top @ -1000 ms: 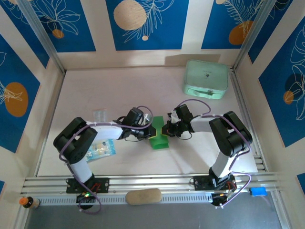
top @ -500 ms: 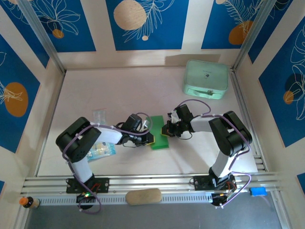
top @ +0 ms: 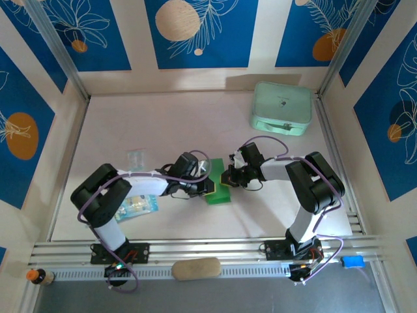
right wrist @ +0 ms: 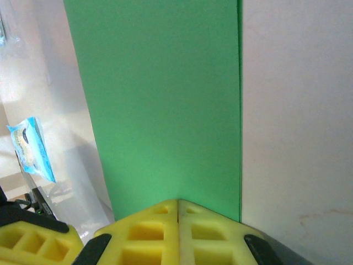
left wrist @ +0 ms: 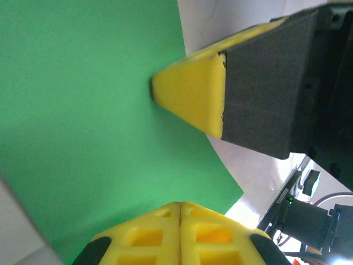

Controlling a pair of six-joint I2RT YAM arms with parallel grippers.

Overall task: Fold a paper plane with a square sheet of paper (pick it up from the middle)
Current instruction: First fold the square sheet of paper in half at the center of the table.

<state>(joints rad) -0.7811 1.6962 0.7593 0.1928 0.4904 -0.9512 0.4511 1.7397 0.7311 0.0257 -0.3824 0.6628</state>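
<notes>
Green sheet of paper (top: 219, 193) lies folded mid-table (top: 163, 124) between both arms. Left gripper (top: 208, 186) and right gripper (top: 226, 177) meet it from opposite sides, jaws closed, tips touching it; whether either pinches it is unclear.

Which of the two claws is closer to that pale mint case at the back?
The right gripper: the mint case sits behind it and to its right. The left gripper is further off, at the green paper's left edge.
</notes>
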